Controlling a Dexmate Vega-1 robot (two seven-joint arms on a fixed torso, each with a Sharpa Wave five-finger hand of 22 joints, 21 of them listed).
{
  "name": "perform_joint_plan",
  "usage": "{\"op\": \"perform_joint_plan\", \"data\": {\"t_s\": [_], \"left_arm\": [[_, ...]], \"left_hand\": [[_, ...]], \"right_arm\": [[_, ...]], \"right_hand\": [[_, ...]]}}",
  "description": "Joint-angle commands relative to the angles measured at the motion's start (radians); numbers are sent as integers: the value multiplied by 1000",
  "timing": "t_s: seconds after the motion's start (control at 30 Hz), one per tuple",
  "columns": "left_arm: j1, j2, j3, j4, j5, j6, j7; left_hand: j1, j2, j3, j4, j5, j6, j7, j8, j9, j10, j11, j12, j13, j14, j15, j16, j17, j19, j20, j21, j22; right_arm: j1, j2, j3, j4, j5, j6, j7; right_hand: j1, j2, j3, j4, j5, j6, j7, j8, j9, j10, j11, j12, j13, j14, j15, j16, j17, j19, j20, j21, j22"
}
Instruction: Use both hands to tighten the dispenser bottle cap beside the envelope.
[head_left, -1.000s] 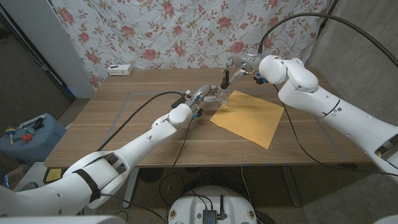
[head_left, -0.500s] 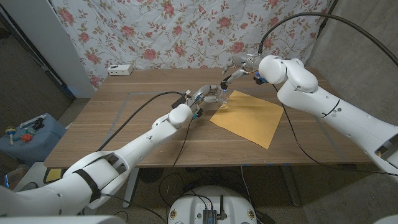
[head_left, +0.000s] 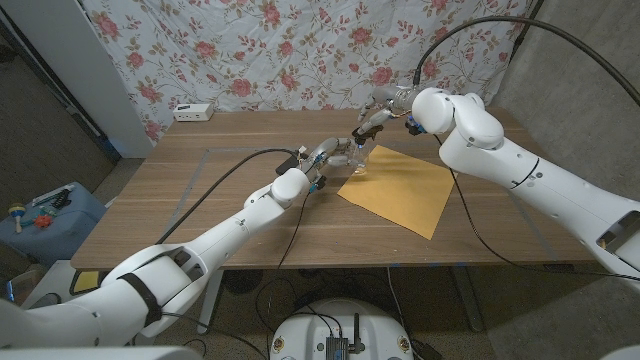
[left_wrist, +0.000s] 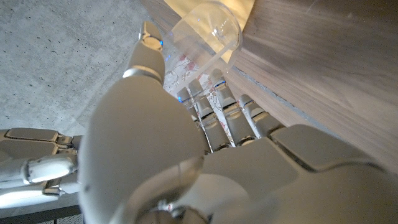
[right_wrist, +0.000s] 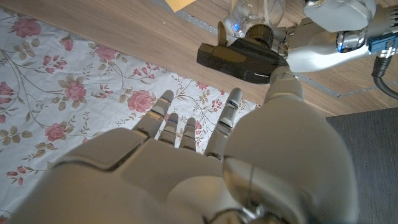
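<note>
Fingers (left_wrist: 221, 102) of the left hand (head_left: 337, 152) wrap the clear bottle (left_wrist: 208, 30), holding it upright on the table (head_left: 200, 200) toward the far edge, at the far-left corner of the yellow envelope (head_left: 400, 185). Right hand (head_left: 378, 113) hovers just above the bottle; its fingers (right_wrist: 165, 109) are spread apart, while the thumb meets the black cap (right_wrist: 242, 59); whether the cap is pinched cannot be told. A floral cloth (head_left: 300, 50) hangs behind the table.

Wooden table (head_left: 200, 190), yellow envelope (head_left: 400, 188) lying flat just beside the left hand (head_left: 335, 155), clear dispenser bottle (head_left: 357, 160) standing at its corner, white power strip (head_left: 194, 112) well apart from both hands.
</note>
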Motion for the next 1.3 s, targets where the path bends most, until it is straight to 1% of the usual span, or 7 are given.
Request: {"op": "perform_joint_plan", "data": {"t_s": [0.03,0.1,0.27,0.43,0.6,1.07,1.3], "left_arm": [[6,3,-4,-4,-2,-3,5],[6,3,-4,-3,-2,-5,5],[5,3,-4,0,-2,-8,4],[6,4,-5,2,-2,-10,4],[7,5,-6,2,-2,-12,4],[3,5,-7,9,-3,-19,0],[3,4,-8,13,-3,-23,2]], "left_hand": [[-105,135,107,99,5,171,39,9,4,94,-13,4,245,9,-65,5,4,6,7,-1,3],[-104,135,108,98,5,171,39,9,4,94,-12,4,245,9,-66,5,4,7,7,-1,3],[-105,135,108,99,5,170,38,8,4,95,-13,4,245,8,-66,5,4,6,8,-1,3],[-105,134,108,98,5,171,39,8,4,96,-14,4,245,9,-66,5,4,7,7,-1,3],[-105,134,108,98,5,172,40,9,4,95,-14,4,245,10,-67,5,4,7,8,-1,3],[-106,134,109,98,5,174,41,9,4,95,-17,4,245,10,-67,5,3,6,8,-1,3],[-105,134,109,98,5,173,42,9,4,97,-14,4,244,9,-68,4,4,6,7,-1,3]], "right_arm": [[35,23,-60,-8,-76,-104,34],[44,26,-75,-7,-93,-118,47],[63,37,-100,-7,-125,-153,78],[92,48,-135,-3,-168,-187,130],[110,57,-151,4,-189,-200,172],[119,66,-153,9,-205,-218,204],[129,74,-161,18,-211,-228,221]], "right_hand": [[-32,4,-6,20,-12,32,19,10,-1,29,3,8,3,20,0,13,3,22,0,9,1],[-61,7,-16,35,-18,47,25,12,-1,51,6,12,3,36,-5,17,3,37,-3,12,1],[-101,5,-33,53,-27,65,37,11,-3,88,9,19,2,62,-17,23,2,57,-8,12,1],[-123,3,-43,63,-32,88,59,14,-4,117,14,23,2,82,-23,27,1,74,-10,14,1],[-139,3,-51,71,-37,110,71,18,-5,143,15,27,1,107,-29,32,0,96,-12,16,1],[-153,3,-59,77,-41,116,80,13,-6,160,20,26,1,119,-34,30,-2,105,-11,13,1],[-167,3,-67,84,-44,129,106,13,-6,180,29,28,1,134,-33,32,-3,110,-8,11,1]]}}
